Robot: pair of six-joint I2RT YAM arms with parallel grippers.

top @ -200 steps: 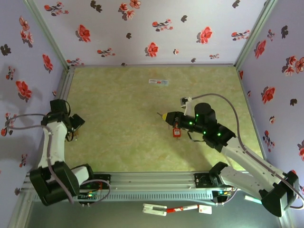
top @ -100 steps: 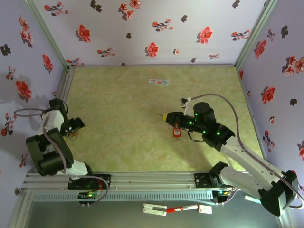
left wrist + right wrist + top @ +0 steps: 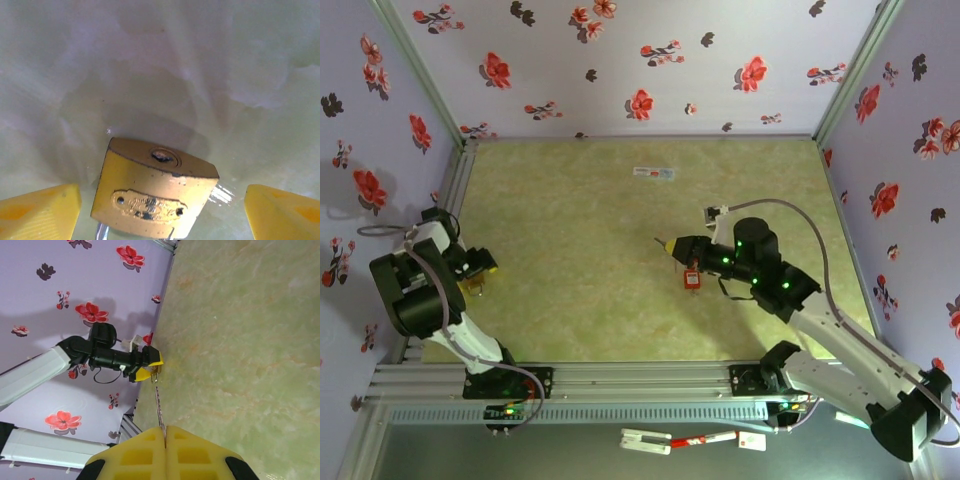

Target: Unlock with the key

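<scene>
A brass padlock (image 3: 155, 192) lies on the green table, its keyhole (image 3: 163, 155) facing the left wrist camera. My left gripper (image 3: 162, 210) is open, one yellow finger (image 3: 40, 212) on each side of the lock with a gap on both sides. In the top view this gripper (image 3: 478, 270) sits by the left wall. My right gripper (image 3: 165, 432) is shut on the key (image 3: 159, 410), whose blade sticks out toward the distant padlock (image 3: 156, 372). A red tag (image 3: 691, 279) lies on the table by the right gripper (image 3: 667, 245) at mid-table.
A white label strip (image 3: 653, 173) lies near the back of the table. Flowered walls close in the left, back and right sides; the left wall (image 3: 380, 150) stands right beside the left gripper. Loose items (image 3: 690, 438) lie in front of the rail.
The left arm has folded back toward the left wall, its gripper staying over the padlock, and its fingers have narrowed a little. The right arm with the key has barely moved.
</scene>
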